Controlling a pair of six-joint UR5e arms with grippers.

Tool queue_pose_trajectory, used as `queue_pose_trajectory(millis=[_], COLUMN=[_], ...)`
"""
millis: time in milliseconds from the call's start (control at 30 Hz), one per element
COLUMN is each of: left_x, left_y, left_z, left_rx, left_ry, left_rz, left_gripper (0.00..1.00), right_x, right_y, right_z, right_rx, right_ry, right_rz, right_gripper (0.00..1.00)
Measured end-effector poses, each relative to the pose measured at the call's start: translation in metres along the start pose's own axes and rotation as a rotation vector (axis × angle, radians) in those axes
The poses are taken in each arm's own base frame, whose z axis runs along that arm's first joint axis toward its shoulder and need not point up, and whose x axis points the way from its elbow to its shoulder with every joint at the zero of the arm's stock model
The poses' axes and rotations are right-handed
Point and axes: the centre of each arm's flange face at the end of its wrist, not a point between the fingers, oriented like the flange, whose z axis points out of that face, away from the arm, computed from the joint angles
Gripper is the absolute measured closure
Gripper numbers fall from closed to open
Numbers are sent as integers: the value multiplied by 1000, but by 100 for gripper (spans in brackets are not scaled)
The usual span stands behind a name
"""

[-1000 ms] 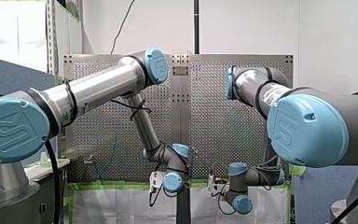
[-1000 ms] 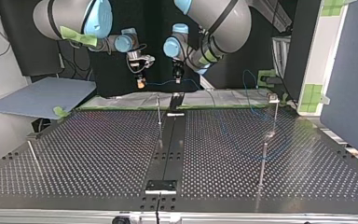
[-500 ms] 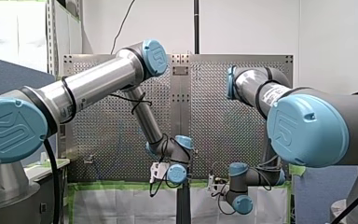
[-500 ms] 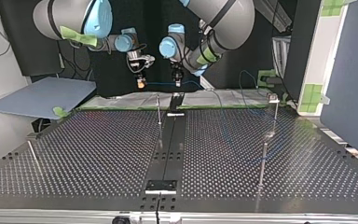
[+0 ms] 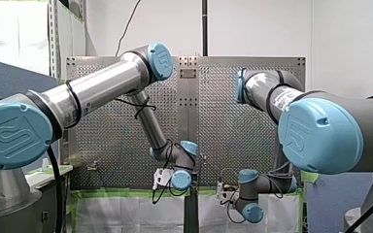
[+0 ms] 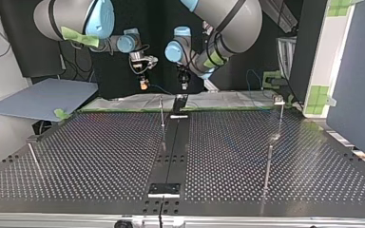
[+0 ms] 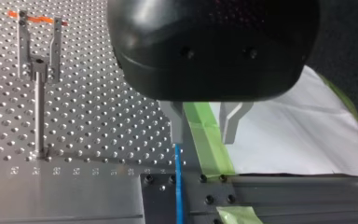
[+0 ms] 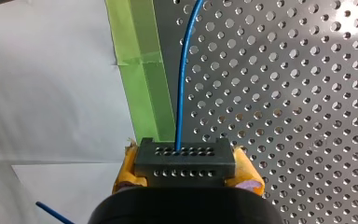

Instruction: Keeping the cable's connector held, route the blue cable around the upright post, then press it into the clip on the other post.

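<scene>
Our right gripper [image 8: 185, 164] clamped tight on connector [image 8: 185, 157], yellow pads [image 8: 127, 170] either side. Blue cable [image 8: 182, 79] runs off ahead over holey table [image 8: 284, 93]. Our left gripper [image 7: 204, 130] has fingers spread apart, cable just beside one fingertip [image 7: 178, 137]. Forked post [image 7: 38, 107] stands farther off.

Perforated table [image 6: 100, 156] with dark centre strip [image 6: 173, 142]; green tape [image 8: 137, 42] bordering a white sheet [image 8: 46, 84] (along the table's edge); blue-grey board [image 6: 43, 97] at the top view's left.

Black multi-hole connector [image 8: 185, 161]; thin blue cable [image 8: 181, 79] exits its middle, running straight along the table [image 8: 284, 93] beside its green-taped edge. Upright post [image 6: 162, 111] stands mid arm-side edge. Two-pronged clip [image 7: 38, 70] tops another post.
</scene>
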Motion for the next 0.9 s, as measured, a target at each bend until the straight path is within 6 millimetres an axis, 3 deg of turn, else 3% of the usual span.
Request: queue_pose_trajectory(millis=[200, 267, 300, 333, 800, 867, 900], left_x=[1, 1, 1, 1, -9, -10, -10], left_y=[0, 0, 0, 1, -6, -6, -6], left_z=[2, 4, 5, 5, 14, 15, 15], left_rx=[42, 56, 61, 65, 121, 124, 126], left_ry=[14, 16, 17, 18, 38, 38, 38], left_rz=[3, 1, 0, -1, -31, -32, -33], left_gripper=[57, 45, 45, 36, 36, 26, 26], right_x=[0, 0, 0, 0, 0, 0, 0], right_y=[0, 0, -1, -1, -1, -2, -2], right_z=[0, 0, 0, 0, 0, 0, 0], right_rx=[3, 5, 5, 6, 13, 14, 14], right_ry=[0, 0, 0, 0, -2, -2, -2], right_rz=[0, 1, 1, 1, 1, 0, 0], right_gripper=[100, 100, 100, 100, 100, 100, 100])
